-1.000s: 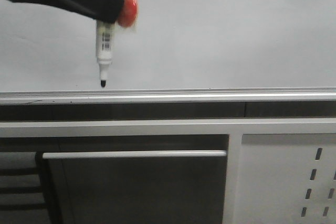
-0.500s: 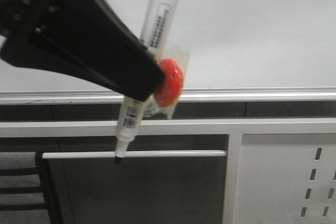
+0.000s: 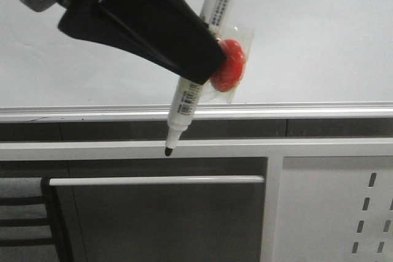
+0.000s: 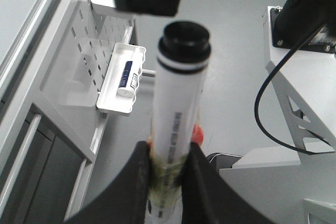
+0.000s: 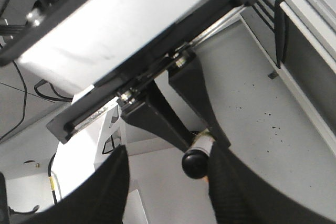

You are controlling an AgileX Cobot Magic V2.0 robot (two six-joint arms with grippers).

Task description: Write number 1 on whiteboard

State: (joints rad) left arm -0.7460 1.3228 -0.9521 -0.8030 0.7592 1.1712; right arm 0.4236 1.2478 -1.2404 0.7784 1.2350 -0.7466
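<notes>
Whiteboard (image 3: 307,35) fills the upper frame, no stroke visible. Left gripper (image 3: 199,69) clamps the pen (image 3: 190,90) at centre, tip below the rail. Right gripper's jaws gape empty. Best to raise, square the tip, press lightly.

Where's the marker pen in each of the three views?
Front: marker pen slants across the upper middle, its black tip below the whiteboard rail.
Left wrist: pen fills the centre, rear cap toward the camera.
Right wrist: only the dark cap end shows.
Shared landmark: left gripper clamping the pen.
</notes>
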